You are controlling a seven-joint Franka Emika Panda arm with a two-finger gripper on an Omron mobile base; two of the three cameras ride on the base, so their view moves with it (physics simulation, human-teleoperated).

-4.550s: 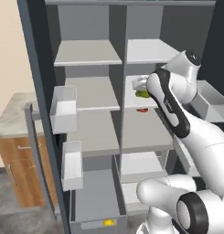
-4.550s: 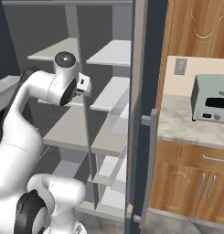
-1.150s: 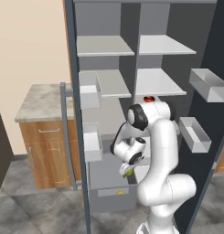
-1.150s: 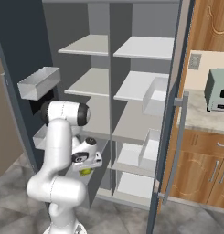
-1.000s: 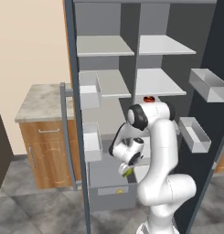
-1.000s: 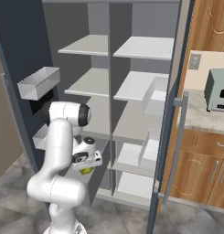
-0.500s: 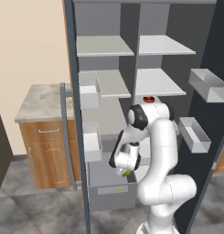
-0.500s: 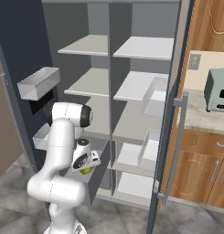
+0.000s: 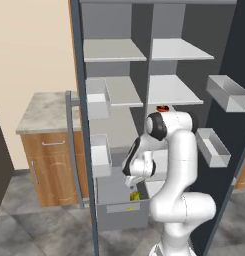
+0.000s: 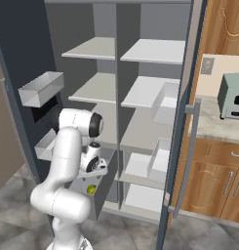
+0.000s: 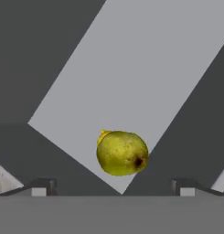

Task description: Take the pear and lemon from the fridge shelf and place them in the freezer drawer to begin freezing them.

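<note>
A yellow-green, roundish fruit with a small nub, by its shape the pear (image 11: pixel 121 153), lies on the grey floor of the pulled-out freezer drawer (image 9: pixel 121 214). It also shows as the pear in the base views. My gripper (image 11: pixel 113 185) hangs just above it, open, its fingertips wide apart and clear of the fruit. The hand points down into the drawer (image 10: pixel 105 181). The fridge shelf (image 9: pixel 174 95) is above the arm's shoulder, with a small red-orange thing (image 9: pixel 163 107) at its front edge.
White door bins (image 9: pixel 99 155) hang on the open left door, grey bins (image 9: pixel 229 92) on the right door. A wooden cabinet with a stone counter (image 9: pixel 44 110) stands to the left. A toaster oven (image 10: pixel 233 95) sits on the counter to the right.
The hand has risen a little over the drawer and its fingers have spread. The fruit has left them and rests on the drawer floor.
</note>
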